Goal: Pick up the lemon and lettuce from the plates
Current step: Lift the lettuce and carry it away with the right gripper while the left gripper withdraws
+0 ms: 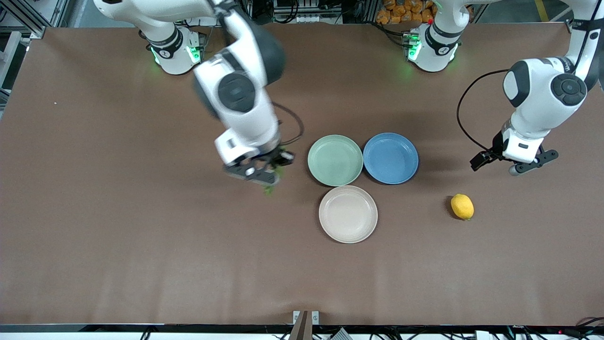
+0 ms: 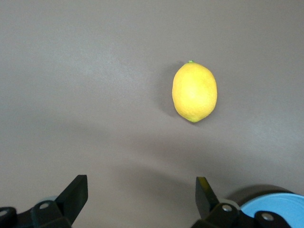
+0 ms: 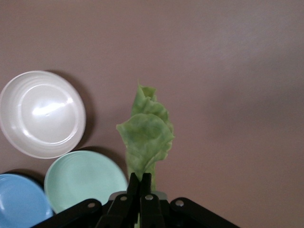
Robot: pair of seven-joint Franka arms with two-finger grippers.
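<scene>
Right now, line by line as I read it from my station:

Right gripper (image 1: 264, 174): up over bare table toward the right arm's end, beside the mint plate (image 1: 335, 160). My right wrist view shows the fingers (image 3: 133, 186) pinched together on the stem of the lettuce (image 3: 145, 140).

Lettuce: in the front view I get only a scrap of green (image 1: 270, 189) poking out under the gripper; the hand covers the rest. The right wrist view gives me the whole leaf, hanging from the fingertips over brown table, clear of all three plates.

Left gripper (image 1: 514, 166): over bare table toward the left arm's end, well apart from the plates. In the left wrist view the two fingertips (image 2: 76, 192) stand wide apart with nothing between them.

Lemon (image 1: 462, 206): lying on the table, off every plate, nearer the front camera than the left gripper. The left wrist view shows it (image 2: 194, 92) with a small green tip, which I can't make out from the front.

Beige-pink plate (image 1: 348, 214): nothing on it, nearest the front camera of the three.

Mint plate: nothing on it, touching or just beside the blue plate (image 1: 390, 157); I can't tell which.

Cut off: both wrist views clip the blue plate at the frame edge.
</scene>
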